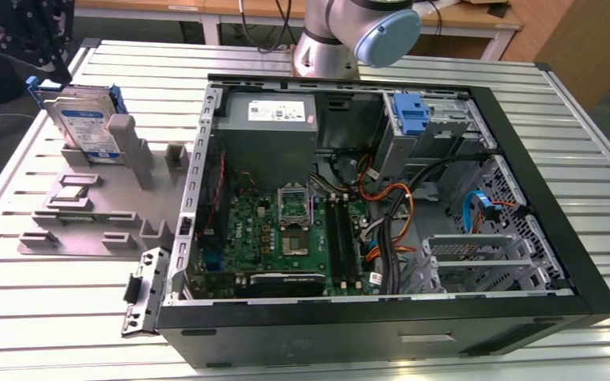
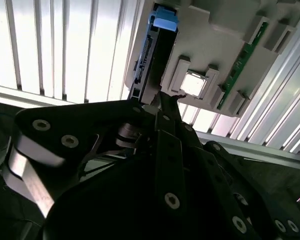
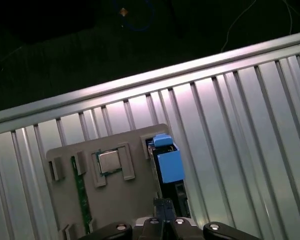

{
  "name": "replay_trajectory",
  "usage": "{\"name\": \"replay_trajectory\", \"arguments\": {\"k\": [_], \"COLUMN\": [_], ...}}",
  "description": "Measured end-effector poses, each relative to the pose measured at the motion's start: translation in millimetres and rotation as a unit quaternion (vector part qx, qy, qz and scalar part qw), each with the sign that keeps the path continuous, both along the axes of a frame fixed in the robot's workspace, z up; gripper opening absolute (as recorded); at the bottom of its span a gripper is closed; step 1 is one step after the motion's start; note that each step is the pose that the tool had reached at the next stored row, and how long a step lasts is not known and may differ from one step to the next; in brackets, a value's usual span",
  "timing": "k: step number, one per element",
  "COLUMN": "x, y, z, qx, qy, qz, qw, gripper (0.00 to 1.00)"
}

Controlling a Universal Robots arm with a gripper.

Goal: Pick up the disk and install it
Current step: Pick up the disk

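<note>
The disk [image 1: 79,125], a silver drive with a blue-and-white label in a blue carrier, stands on edge in a slot of the grey holder [image 1: 83,214] at the exterior view's left. My black gripper [image 1: 55,76] hangs right at its upper end, close to the blue frame. In the second wrist view the disk [image 2: 149,55] runs edge-on away from my gripper [image 2: 162,98], its blue tab at the far end. The first wrist view has the blue carrier [image 3: 168,164] just beyond my gripper [image 3: 163,210].
An open black computer case [image 1: 559,230] lies on the slatted metal table [image 1: 51,317], with a motherboard, a grey power supply [image 1: 271,119], cables and a blue bracket [image 1: 411,111] in a drive bay. The grey holder also carries a processor chip [image 3: 110,161] and a memory stick [image 2: 240,65].
</note>
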State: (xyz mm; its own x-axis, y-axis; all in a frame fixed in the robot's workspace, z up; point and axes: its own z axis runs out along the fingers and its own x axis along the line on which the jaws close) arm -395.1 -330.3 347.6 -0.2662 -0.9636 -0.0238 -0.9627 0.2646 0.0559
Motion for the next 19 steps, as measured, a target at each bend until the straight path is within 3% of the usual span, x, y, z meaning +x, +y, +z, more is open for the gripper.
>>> {"name": "replay_trajectory", "arguments": {"k": [7,13,15,19], "x": [0.0,0.0,0.0,0.1], "y": [0.0,0.0,0.1,0.0], "z": [-0.6,-1.1,-1.1,-1.3], "qx": [0.0000,0.0001,-0.0001,0.0000], "qy": [0.0000,0.0000,0.0001,0.0000], "qz": [0.045,0.082,0.069,0.067], "qw": [0.9990,0.9966,0.9976,0.9977], "gripper": [0.11,0.11,0.11,0.11]}}
